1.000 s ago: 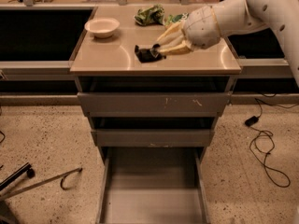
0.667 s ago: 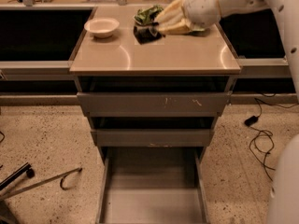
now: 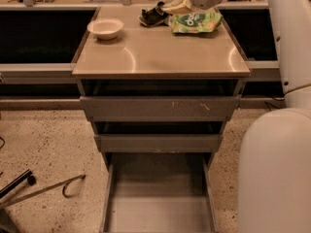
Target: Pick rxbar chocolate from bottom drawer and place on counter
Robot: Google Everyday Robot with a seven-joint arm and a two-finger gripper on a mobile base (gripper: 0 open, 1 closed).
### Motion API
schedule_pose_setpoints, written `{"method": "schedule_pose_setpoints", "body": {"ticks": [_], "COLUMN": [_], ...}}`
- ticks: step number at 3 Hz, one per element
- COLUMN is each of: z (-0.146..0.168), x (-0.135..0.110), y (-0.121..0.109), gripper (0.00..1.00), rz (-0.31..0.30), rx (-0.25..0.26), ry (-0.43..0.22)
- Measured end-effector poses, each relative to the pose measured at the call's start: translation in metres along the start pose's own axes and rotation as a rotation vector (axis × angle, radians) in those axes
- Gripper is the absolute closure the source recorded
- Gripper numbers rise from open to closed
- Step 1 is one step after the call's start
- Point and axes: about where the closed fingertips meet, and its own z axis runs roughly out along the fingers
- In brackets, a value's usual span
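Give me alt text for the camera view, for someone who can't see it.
The robot's gripper is at the far edge of the counter, holding the dark rxbar chocolate, with a green snack bag and a white bowl nearby. Below, the bottom drawer stands pulled out.

Place: robot lab | signs: grey metal drawer cabinet [image 3: 158,108], speckled floor [image 3: 48,144], white robot arm [image 3: 287,38] | gripper [image 3: 169,6]: at counter [image 3: 155,57] far edge

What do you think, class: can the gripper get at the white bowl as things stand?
Not until it puts the rxbar chocolate down. The gripper is at the counter's back edge holding the rxbar chocolate; the white bowl sits alongside on open counter, nothing between them.
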Motion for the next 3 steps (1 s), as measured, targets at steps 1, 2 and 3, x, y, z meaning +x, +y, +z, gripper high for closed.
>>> {"method": "schedule_pose_setpoints", "body": {"ticks": [1,2,3], "z": [0.031,0.060,0.077], "x": [0.050,0.099,0.126], "y": [-0.001,0.027,0.066], "gripper": [1.00,1.00,1.00], "rz": [0.039,0.117,0.166], "rx": [0.045,0.048,0.041], "ry": [0.023,-0.001,-0.039]}}
